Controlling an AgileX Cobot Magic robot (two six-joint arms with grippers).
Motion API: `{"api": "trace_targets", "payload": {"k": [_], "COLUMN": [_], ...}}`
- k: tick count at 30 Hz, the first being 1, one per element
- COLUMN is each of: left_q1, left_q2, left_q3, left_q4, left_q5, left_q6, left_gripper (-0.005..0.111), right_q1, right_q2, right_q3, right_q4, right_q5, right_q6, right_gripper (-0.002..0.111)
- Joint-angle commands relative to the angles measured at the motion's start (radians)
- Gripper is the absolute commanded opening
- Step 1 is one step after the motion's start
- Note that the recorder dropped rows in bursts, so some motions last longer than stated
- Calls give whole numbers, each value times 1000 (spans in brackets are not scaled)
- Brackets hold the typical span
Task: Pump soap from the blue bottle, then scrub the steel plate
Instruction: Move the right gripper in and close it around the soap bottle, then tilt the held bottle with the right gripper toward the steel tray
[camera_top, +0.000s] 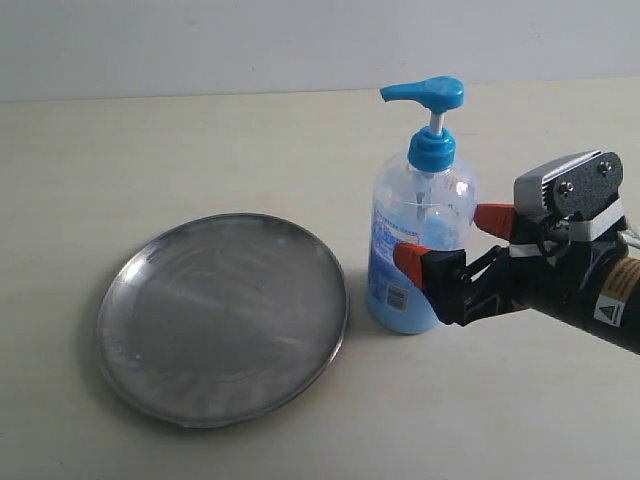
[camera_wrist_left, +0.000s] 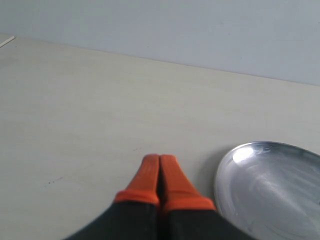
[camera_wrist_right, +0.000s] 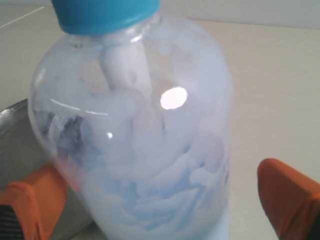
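Observation:
The blue bottle (camera_top: 420, 250) stands upright on the table, its blue pump head (camera_top: 425, 95) up and its spout pointing left, toward the plate. Light blue soap (camera_top: 405, 305) fills its lower part. My right gripper (camera_top: 452, 241) is open with one orange finger on each side of the bottle's body. In the right wrist view the bottle (camera_wrist_right: 145, 150) fills the space between the fingers (camera_wrist_right: 287, 195), and a gap shows on one side. The steel plate (camera_top: 225, 320) lies flat to the bottle's left. My left gripper (camera_wrist_left: 159, 162) is shut on nothing, held well above the table, away from the plate.
A pale beige tabletop (camera_top: 200, 140) carries the plate and the bottle, and a plain light wall (camera_top: 300, 40) runs behind it. The left arm does not show in the exterior view.

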Motion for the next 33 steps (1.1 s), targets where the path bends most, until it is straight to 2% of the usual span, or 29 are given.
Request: {"api": "trace_targets", "payload": {"k": [1, 9, 11, 16, 23, 29, 33], "left_q1": [2, 2, 2, 2, 2, 2, 2], "left_q2": [-5, -5, -5, -5, -5, -5, -5], "left_q3": [3, 3, 3, 3, 3, 3, 3], "left_q4": [5, 5, 5, 5, 5, 5, 5], "left_q5": [-8, -8, -8, -8, -8, -8, -8], "left_q6": [2, 2, 2, 2, 2, 2, 2], "left_gripper": [1, 1, 1, 1, 1, 1, 1], "right_q1": [2, 28, 68, 152, 224, 280, 281], "right_q2": [14, 14, 14, 14, 23, 68, 88], "right_q3": [-6, -6, -6, -6, -52, -113, -149], "right_q4": [2, 18, 64, 348, 357, 480, 548], "right_q5": [-9, -25, -22, 16, 43, 70, 112], "right_q6": [11, 23, -20, -173, -170, -172, -172], "right_gripper": [105, 105, 105, 105, 105, 105, 105]}}
